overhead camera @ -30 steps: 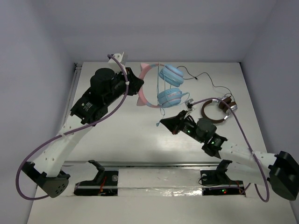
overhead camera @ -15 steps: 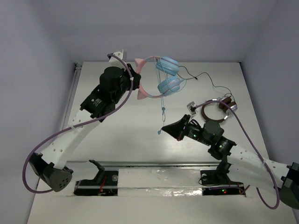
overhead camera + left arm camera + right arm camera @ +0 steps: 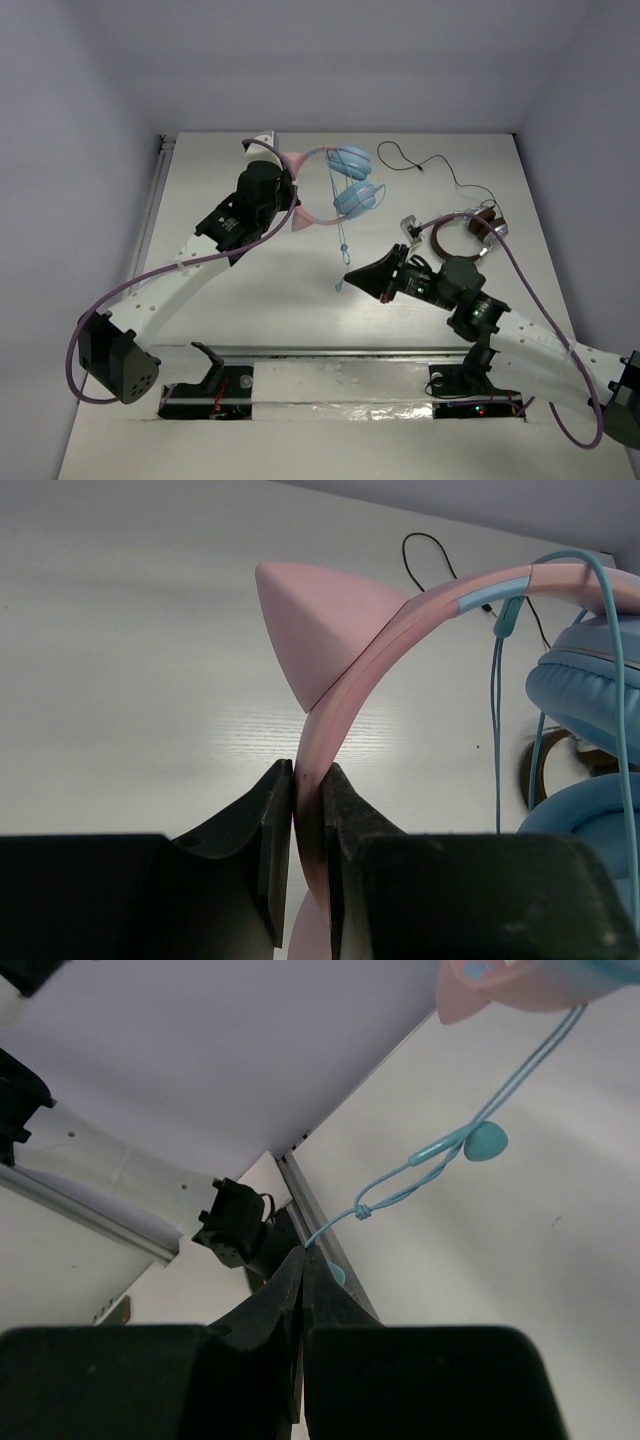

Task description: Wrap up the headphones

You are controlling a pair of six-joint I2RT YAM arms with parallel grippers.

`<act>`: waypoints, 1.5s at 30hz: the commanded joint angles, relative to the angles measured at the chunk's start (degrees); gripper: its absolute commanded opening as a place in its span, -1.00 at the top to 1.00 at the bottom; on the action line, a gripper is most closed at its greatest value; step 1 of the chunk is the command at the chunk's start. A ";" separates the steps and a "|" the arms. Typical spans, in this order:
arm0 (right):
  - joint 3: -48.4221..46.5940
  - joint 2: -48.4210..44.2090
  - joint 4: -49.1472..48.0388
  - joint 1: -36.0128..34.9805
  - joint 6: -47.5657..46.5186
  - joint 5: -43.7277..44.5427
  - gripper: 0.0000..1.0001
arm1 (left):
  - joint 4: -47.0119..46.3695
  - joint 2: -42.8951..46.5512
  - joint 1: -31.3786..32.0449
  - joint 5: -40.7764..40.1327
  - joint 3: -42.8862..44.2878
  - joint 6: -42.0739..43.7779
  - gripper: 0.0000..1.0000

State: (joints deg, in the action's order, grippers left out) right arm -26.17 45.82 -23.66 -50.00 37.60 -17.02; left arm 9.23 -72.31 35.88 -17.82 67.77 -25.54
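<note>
Your left gripper point(image 3: 308, 780) is clenched on the pink cat-eared headband point(image 3: 345, 685) of the light-blue over-ear headphones point(image 3: 352, 180), holding them over the far middle of the white table point(image 3: 250, 290). Your right gripper point(image 3: 303, 1252) is pinched tight on the end of their thin light-blue cable point(image 3: 425, 1152), which hangs from the ear cups down to it.

right pincer point(image 3: 303, 1260): closed on light-blue cable point(image 3: 487, 1141) | cable: slants up to pink headband point(image 3: 495, 990)
</note>
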 commanded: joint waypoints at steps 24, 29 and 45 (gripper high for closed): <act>-10.74 19.21 -10.44 -0.54 4.67 29.21 1.00 | -8.80 0.95 11.32 -3.62 -13.54 -7.33 1.00; -10.73 20.62 -6.42 -0.54 4.94 33.62 1.00 | -8.62 0.34 11.32 -3.45 -14.24 -7.16 1.00; -20.76 19.84 9.07 -0.54 1.86 31.87 0.04 | -8.71 -0.73 11.32 -0.55 -15.56 -7.16 1.00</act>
State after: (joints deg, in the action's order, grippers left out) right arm -44.38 67.85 -16.60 -50.00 40.51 14.37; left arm 5.52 -75.09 47.13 -19.68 52.23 -30.70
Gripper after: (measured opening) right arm 0.485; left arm 0.112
